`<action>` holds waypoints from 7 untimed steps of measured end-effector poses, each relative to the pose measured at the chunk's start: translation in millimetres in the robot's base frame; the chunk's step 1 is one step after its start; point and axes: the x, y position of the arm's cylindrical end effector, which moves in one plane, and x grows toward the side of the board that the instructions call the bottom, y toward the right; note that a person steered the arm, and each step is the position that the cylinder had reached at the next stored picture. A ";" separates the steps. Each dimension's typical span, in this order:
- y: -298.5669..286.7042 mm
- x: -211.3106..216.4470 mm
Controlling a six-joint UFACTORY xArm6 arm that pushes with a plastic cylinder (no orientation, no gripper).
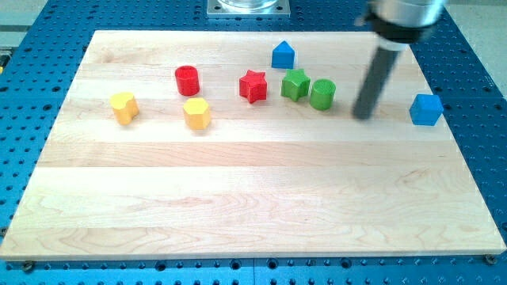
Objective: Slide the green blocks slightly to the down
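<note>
Our rod comes down from the view's top right, and my tip (364, 115) rests on the wooden board (253, 206). We carry no gripper, so there is nothing to open or close; the bare tip touches no block.

Nearest to the tip, on the view's left, stands the green cylinder (322, 93), apart from it by a clear strip of board. Just beside that cylinder, further left and a little higher, sits the green star (295, 84); the two greens look almost touching, though we cannot tell if they meet. To the view's right of the tip, near the board's right edge, lies a blue cube-like block (426, 109).

Above the green star sits a blue house-shaped block (283, 55). Left of the star is the red star (253, 85), then the red cylinder (187, 80). Below that cylinder lies a yellow hexagonal block (196, 113), and furthest left a yellow heart-like block (123, 107).
</note>
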 end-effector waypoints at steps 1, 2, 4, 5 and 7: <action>-45.7 6.9; -23.8 -1.8; -14.4 5.8; -92.4 12.1; -53.0 18.9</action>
